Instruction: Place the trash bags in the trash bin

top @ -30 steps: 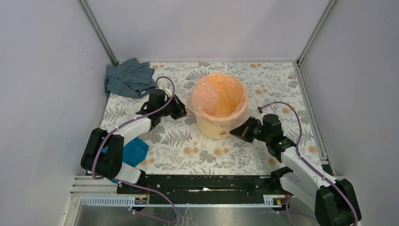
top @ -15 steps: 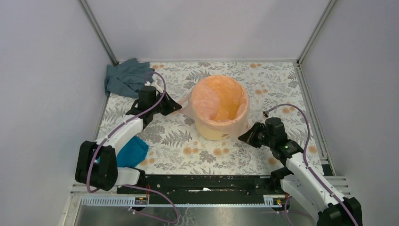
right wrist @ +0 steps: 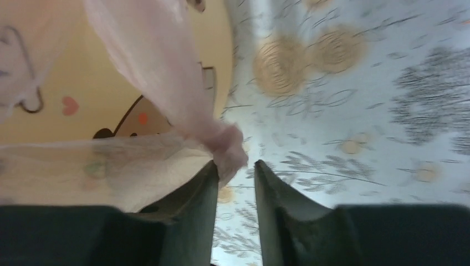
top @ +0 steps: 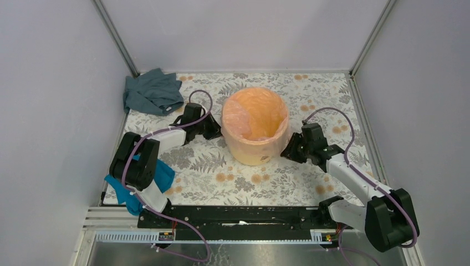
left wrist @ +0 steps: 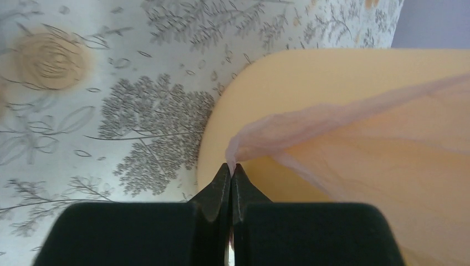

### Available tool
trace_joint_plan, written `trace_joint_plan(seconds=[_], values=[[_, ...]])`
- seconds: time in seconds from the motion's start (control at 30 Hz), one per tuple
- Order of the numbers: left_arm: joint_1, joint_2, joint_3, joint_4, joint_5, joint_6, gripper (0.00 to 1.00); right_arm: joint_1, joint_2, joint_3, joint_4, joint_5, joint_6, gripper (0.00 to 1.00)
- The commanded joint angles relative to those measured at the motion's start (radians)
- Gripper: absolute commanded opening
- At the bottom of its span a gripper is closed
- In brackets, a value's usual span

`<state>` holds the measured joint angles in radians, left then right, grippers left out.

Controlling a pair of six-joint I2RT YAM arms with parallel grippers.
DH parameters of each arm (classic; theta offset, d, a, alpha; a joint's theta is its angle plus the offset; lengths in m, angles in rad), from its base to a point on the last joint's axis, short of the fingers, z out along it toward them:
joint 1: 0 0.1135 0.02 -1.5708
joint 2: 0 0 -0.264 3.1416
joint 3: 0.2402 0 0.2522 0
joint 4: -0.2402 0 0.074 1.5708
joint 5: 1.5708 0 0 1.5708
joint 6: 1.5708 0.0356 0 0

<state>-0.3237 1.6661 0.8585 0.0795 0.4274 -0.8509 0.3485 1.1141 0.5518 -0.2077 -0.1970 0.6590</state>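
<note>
Grey cloth (top: 152, 91) in the far-left corner. Teal cloth (top: 161, 174) by the left edge, partly under the left arm's elbow. Left arm reaches low toward the bin (top: 250, 157), mid-desk. Left end effector (left wrist: 231, 169) is pressed together, pinching a corner of the bag (top: 244, 119). Bag lines the bin, folded over its rim. Right arm is low at the bin's right side. Right end effector (right wrist: 235, 166) is slightly spread, with a bag bunch against one fingertip, seen only in the right wrist view.

Teal cloth (top: 165, 174) half hidden behind left arm (top: 137, 159), print (right wrist: 138, 113) on bin (right wrist: 83, 61) veiled by bag (right wrist: 161, 66)
</note>
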Motion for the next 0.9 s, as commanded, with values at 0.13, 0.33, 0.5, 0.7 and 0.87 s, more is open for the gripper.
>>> trace_joint_plan(seconds=[0.13,0.33,0.5,0.7,0.87], values=[[-0.021,-0.032,-0.035,0.095,0.026,-0.016,0.07,-0.003,-0.240,0.256,-0.411,0.431,-0.110,0.68],[-0.021,-0.053,-0.059,0.111,0.043,-0.014,0.09,-0.002,-0.159,0.639,-0.519,0.473,-0.332,0.78],[-0.021,-0.075,-0.080,0.134,0.054,-0.025,0.11,0.147,0.101,0.996,-0.550,0.337,-0.442,0.84],[-0.021,-0.100,-0.117,0.173,0.071,-0.053,0.12,0.362,0.393,1.137,-0.520,0.375,-0.423,0.68],[-0.024,-0.132,-0.128,0.164,0.076,-0.055,0.13,0.398,0.522,1.100,-0.449,0.404,-0.407,0.51]])
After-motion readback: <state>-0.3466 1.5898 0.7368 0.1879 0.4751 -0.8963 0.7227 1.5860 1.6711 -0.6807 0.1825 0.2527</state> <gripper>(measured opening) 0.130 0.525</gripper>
